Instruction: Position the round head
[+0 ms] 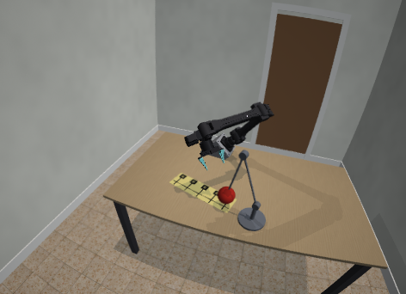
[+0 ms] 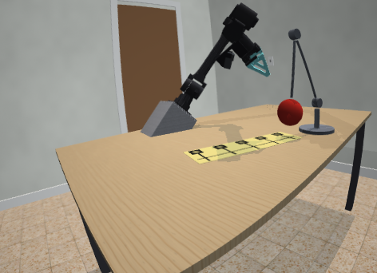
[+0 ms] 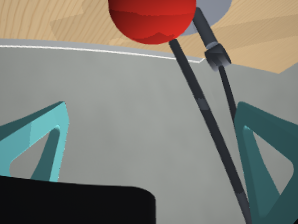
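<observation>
The lamp's round red head point(image 1: 226, 195) point(image 2: 290, 112) point(image 3: 152, 20) hangs clear of the bench, near the strip's foot end; its exact mark is unclear. Its rods fold at a high elbow joint point(image 1: 244, 155) point(image 2: 294, 34) and run down to a low joint point(image 1: 256, 205) point(image 2: 316, 102) point(image 3: 218, 56) over the round grey foot point(image 1: 247, 222) point(image 2: 316, 130). The yellow strip point(image 1: 187, 180) point(image 2: 208, 151) lies flat, with numbered lines crossing a long line. My gripper point(image 1: 214, 165) point(image 2: 268, 74) point(image 3: 151, 111) is open and empty, higher than the head and apart from the lamp. A rod shows by one finger in the wrist view.
The arm's grey base block point(image 2: 169, 120) stands at the bench's back side. The wooden bench point(image 1: 142, 179) point(image 2: 132, 190) has its long front edge close to the strip and foot. The lamp's elbow stands high, beside my gripper's side of the lamp.
</observation>
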Tool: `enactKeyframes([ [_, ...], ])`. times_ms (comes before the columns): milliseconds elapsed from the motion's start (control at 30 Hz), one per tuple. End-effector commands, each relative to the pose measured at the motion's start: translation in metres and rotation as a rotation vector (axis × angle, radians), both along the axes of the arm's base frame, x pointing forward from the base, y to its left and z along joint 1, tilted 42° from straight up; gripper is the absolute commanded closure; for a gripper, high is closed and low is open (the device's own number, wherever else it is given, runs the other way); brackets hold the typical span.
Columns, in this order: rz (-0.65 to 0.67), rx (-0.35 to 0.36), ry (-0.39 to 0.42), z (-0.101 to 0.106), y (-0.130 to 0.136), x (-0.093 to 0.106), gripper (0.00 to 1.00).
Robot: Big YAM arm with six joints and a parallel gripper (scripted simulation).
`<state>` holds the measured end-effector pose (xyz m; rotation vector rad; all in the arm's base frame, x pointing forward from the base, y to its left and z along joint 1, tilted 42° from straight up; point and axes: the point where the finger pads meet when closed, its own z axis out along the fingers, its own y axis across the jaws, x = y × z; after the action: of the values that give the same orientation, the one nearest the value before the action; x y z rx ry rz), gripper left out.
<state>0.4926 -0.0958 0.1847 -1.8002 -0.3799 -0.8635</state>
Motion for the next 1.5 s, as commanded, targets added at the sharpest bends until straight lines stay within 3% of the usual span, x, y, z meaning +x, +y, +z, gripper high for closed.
enactKeyframes([
  [0,0.004,0.034,0.074,0.009,-0.0035,0.0054,0.0],
  [933,-0.061,0.195,0.535,0.0015,-0.0032,0.0014,0.0],
  [1467,-0.099,0.274,0.607,0.0045,-0.003,0.0037,0.0],
])
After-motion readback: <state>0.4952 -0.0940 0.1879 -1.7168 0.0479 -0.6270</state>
